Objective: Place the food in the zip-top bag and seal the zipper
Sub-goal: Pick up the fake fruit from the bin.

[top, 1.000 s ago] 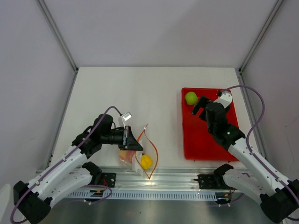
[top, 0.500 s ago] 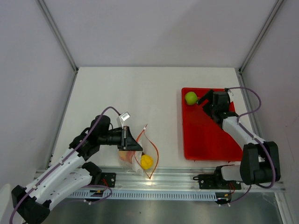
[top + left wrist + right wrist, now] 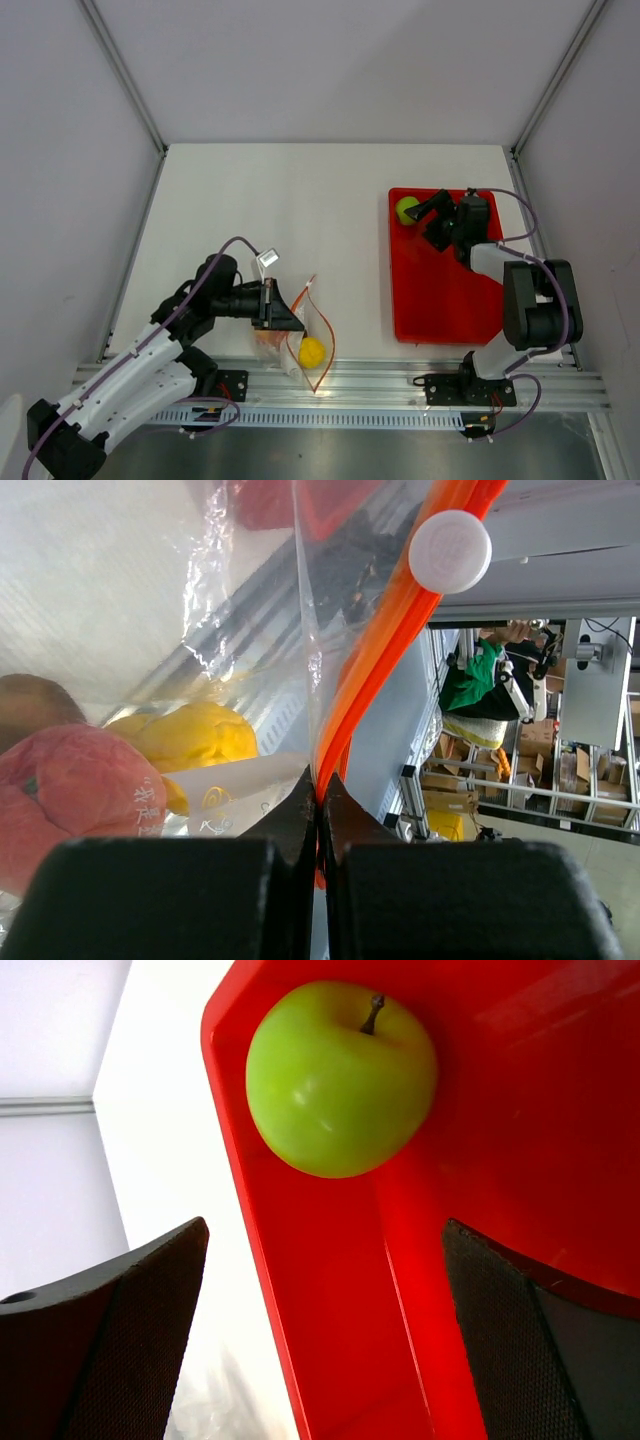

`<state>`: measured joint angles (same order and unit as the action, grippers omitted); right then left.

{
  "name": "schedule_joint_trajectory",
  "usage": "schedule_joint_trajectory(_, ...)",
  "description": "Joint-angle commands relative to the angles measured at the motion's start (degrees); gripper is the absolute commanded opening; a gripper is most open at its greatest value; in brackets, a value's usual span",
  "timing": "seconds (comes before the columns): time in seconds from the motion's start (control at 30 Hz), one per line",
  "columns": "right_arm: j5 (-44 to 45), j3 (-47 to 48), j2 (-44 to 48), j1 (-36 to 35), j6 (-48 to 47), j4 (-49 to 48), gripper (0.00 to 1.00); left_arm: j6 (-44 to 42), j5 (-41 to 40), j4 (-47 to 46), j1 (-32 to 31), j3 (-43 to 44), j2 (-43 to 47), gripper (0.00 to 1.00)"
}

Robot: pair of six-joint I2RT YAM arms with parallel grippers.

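The zip-top bag (image 3: 300, 338) hangs at the table's near edge, held up by my left gripper (image 3: 288, 316). That gripper (image 3: 321, 790) is shut on the orange zipper (image 3: 380, 650) at the bag's mouth edge. Inside the bag (image 3: 150, 600) lie a yellow pear (image 3: 190, 735), a red-pink piece (image 3: 70, 790) and a brownish piece (image 3: 25, 700). The pear (image 3: 312, 351) also shows from above. A lime-green apple (image 3: 407, 210) sits in the far left corner of the red tray. My right gripper (image 3: 425, 218) is open just beside it. In the right wrist view the apple (image 3: 340, 1075) lies ahead of the open gripper (image 3: 325, 1230), untouched.
The red rectangular tray (image 3: 440, 290) lies at the right of the white table, and its left wall (image 3: 260, 1250) runs between my right fingers. An aluminium rail (image 3: 380, 380) borders the near edge, just below the bag. Frame posts stand at both back corners.
My right gripper has stretched forward and dropped low over the tray, closing in on the apple, still open. The left gripper has shifted slightly toward the near edge with the bag.
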<state>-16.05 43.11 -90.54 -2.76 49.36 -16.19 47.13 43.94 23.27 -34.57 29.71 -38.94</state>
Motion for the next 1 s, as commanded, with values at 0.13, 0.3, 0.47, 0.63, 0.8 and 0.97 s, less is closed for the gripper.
schedule_joint_trajectory(0.13, -1.27, -0.75, -3.58, -0.22, 1.35, -11.32, 1.00, 0.33, 2.37, -2.79, -0.15, -0.18, 0.00, 0.01)
schedule_joint_trajectory(0.3, -0.38, -0.31, -7.53, -0.75, 1.96, -14.39, 0.99, 0.41, 2.64, -3.67, -0.15, -0.36, -0.88, 0.00)
schedule_joint_trajectory(0.47, 0.23, 1.45, -12.20, -1.63, 3.80, -17.47, 0.99, 0.33, 2.64, -3.75, -0.24, -0.36, -1.40, 0.01)
schedule_joint_trajectory(0.63, 3.31, 2.41, -15.36, -3.21, 5.04, -19.32, 0.99, 0.24, 2.64, -4.28, -0.24, -0.36, -2.63, 0.01)
schedule_joint_trajectory(0.8, 6.46, 3.64, -17.74, -3.91, 5.74, -18.62, 0.99, 0.24, 2.64, -4.63, -0.24, -0.53, -3.16, 0.01)
schedule_joint_trajectory(0.97, 9.81, 4.00, -19.14, -4.35, 6.71, -16.87, 0.99, 0.24, 2.37, -4.90, -0.24, -0.97, -3.60, 0.01)
